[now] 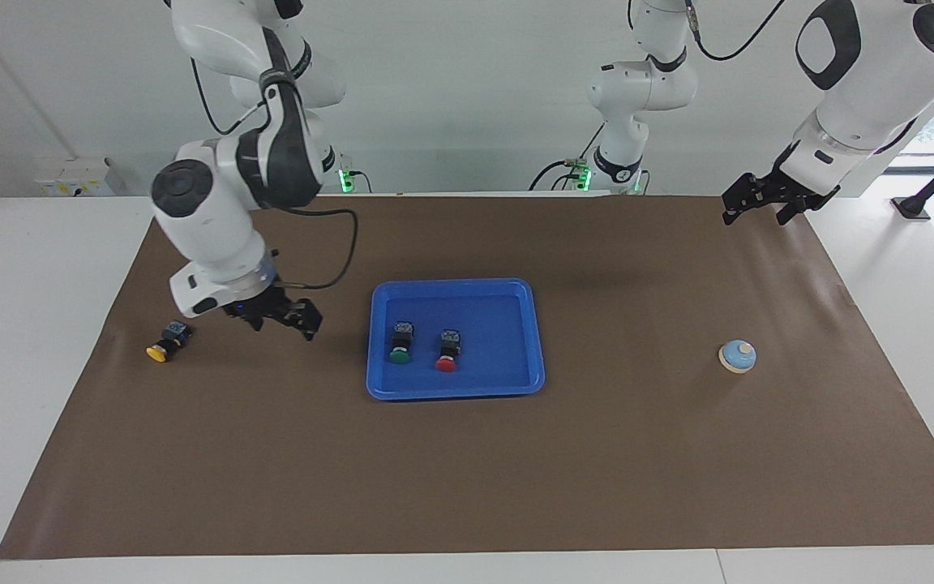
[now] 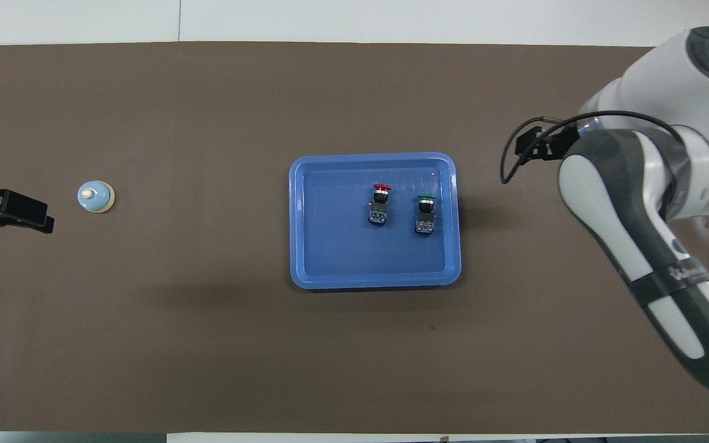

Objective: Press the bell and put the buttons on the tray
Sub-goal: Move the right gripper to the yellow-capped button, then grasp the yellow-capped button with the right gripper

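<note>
The blue tray (image 1: 533, 341) lies mid-table and holds the green button (image 1: 400, 343) and the red button (image 1: 447, 351), both on their sides. They also show in the overhead view: tray (image 2: 296, 221), green button (image 2: 425, 214), red button (image 2: 380, 203). The yellow button (image 1: 165, 342) lies on the mat toward the right arm's end; my right arm hides it in the overhead view. My right gripper (image 1: 282, 319) (image 2: 530, 146) hangs open and empty over the mat between the yellow button and the tray. The light-blue bell (image 1: 737, 355) (image 2: 95, 197) stands toward the left arm's end. My left gripper (image 1: 761, 207) (image 2: 7, 212) is raised, open and empty.
A brown mat (image 1: 467, 470) covers the table between white margins. Cables trail from the right arm's wrist above the mat beside the tray.
</note>
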Robot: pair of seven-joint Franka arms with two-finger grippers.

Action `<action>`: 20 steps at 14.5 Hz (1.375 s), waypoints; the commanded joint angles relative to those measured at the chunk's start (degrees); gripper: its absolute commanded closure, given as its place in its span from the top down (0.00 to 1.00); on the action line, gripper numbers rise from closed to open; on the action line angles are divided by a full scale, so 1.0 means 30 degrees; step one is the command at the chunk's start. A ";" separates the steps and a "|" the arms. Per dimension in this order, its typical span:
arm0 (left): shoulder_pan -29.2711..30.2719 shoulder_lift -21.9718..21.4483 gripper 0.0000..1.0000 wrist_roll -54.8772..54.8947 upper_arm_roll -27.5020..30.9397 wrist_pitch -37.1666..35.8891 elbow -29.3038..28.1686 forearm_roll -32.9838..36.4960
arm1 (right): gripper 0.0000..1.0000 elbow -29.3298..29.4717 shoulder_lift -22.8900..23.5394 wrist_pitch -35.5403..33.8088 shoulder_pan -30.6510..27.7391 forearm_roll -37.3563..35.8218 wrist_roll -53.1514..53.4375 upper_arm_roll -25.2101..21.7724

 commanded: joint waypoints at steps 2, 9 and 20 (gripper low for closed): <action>-0.0078 -0.0176 1.00 -0.0134 0.0126 0.0181 -0.0076 -0.0119 | 1.00 -0.1727 -0.0562 0.0271 -0.3420 -0.0572 -0.2420 0.0228; -0.0078 -0.0176 1.00 -0.0134 0.0126 0.0181 -0.0076 -0.0119 | 1.00 -0.5833 -0.1619 0.5220 -0.5536 -0.1333 -0.2010 0.0170; -0.0049 -0.0176 1.00 -0.0134 0.0126 0.0181 -0.0105 -0.0119 | 1.00 -0.7152 0.0225 0.8384 -0.6151 -0.3447 -0.1222 0.0140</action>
